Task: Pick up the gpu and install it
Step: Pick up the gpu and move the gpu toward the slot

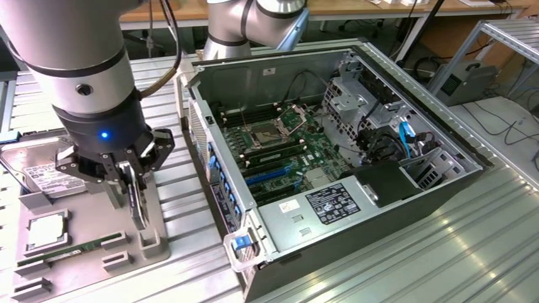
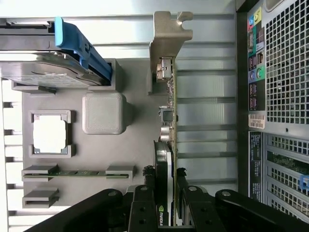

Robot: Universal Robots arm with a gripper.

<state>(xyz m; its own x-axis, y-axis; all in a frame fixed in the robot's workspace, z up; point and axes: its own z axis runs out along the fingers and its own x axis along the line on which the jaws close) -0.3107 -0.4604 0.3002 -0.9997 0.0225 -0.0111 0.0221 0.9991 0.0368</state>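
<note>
My jaws grip the gpu (image 2: 165, 154) edge-on over the tray (image 2: 135, 159); I'd lift straight, keeping it vertical.

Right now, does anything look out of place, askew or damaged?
Nothing stands out. The tool grips the gpu on edge at the gray tray; the memory stick, processor and hard drive sit in their holders.
</note>
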